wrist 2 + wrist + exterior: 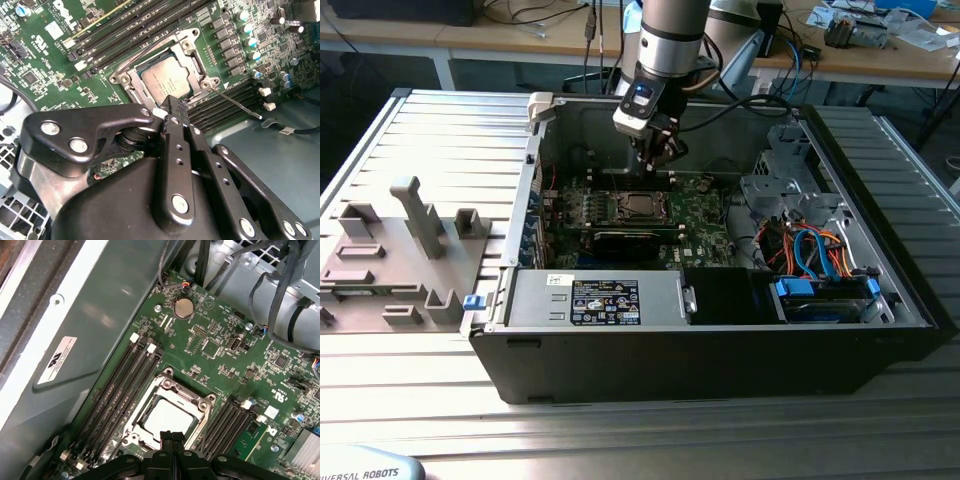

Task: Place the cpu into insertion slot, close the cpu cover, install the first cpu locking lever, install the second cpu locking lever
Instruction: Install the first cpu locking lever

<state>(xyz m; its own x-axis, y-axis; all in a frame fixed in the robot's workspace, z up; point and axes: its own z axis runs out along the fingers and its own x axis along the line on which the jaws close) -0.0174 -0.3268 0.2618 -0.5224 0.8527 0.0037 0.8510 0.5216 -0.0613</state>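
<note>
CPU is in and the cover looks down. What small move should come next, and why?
Probably shift the shut gripper toward the thin locking lever and press it down. The cpu is seated with the cpu cover lying around it, yet that lever juts out over the memory slots, apparently unlatched, and the gripper hangs at the cover's edge.

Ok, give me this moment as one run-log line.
cpu: seated | cpu cover: down around it | gripper: shut, tips at cover's edge | wire lever: jutting out sideways
</note>
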